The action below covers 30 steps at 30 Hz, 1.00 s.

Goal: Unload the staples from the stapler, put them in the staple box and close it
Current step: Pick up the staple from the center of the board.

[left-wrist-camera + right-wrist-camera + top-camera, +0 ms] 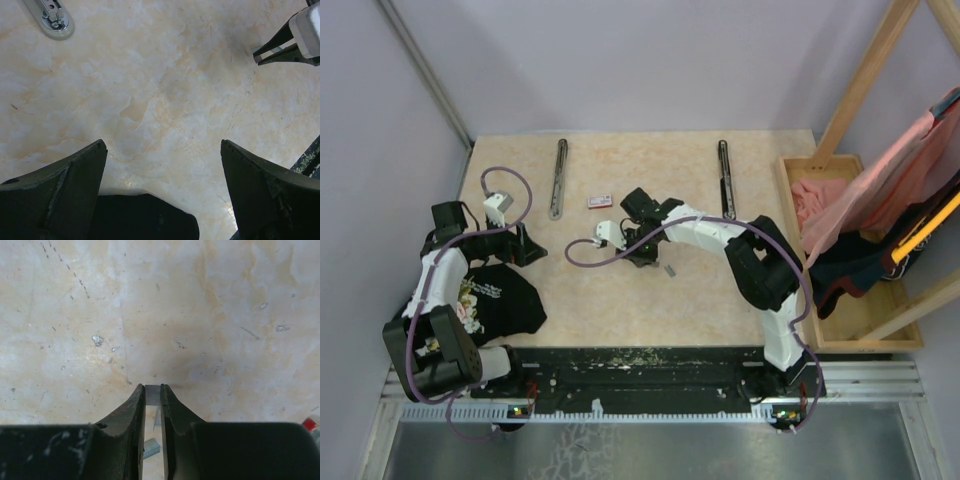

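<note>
My right gripper (152,388) is shut on a small grey strip of staples (152,394), pinched at its fingertips just above the table; in the top view it is at mid-table (640,255). Another staple strip (150,448) lies on the table under the fingers, and one lies beside the gripper (670,269). The stapler (558,178) lies opened out flat at the back left; its pale end shows in the left wrist view (55,20). My left gripper (163,145) is open and empty at the left (523,245).
A small red-and-white box (600,201) lies behind the right gripper. A second long dark strip (724,178) lies at the back right. A black printed cloth (500,295) lies under the left arm. A wooden crate (850,330) holding clothes stands at the right edge.
</note>
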Each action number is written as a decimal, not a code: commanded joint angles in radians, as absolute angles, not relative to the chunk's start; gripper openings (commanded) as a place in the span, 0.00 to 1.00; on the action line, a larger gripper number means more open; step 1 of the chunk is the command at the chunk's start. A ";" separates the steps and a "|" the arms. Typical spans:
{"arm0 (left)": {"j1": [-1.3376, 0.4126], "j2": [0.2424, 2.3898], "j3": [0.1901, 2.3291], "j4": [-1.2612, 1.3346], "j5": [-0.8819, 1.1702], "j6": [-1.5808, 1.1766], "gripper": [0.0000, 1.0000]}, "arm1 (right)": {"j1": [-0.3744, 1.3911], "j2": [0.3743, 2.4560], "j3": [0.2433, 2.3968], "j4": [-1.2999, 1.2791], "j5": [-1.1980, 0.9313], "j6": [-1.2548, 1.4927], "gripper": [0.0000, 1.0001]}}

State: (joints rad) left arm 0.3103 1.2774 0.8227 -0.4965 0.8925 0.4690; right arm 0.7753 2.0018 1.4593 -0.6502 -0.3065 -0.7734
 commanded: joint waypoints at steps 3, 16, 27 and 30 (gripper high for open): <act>0.317 1.282 0.856 -0.502 0.922 0.484 1.00 | 0.741 1.913 1.563 -0.657 -0.368 -0.735 0.15; 0.316 1.280 0.855 -0.502 0.923 0.484 1.00 | 0.590 1.945 1.654 -0.575 -0.320 -0.684 0.15; 0.316 1.283 0.855 -0.502 0.922 0.484 1.00 | 0.490 2.071 1.755 -0.525 -0.258 -0.670 0.15; 0.316 1.284 0.855 -0.501 0.920 0.484 1.00 | 0.476 2.101 1.768 -0.506 -0.243 -0.666 0.15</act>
State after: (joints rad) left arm 0.3103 1.2781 0.8230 -0.4976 0.8951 0.4690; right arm 0.4950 2.0674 1.7126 -0.5591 -0.2657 -0.6830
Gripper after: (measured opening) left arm 0.998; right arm 0.155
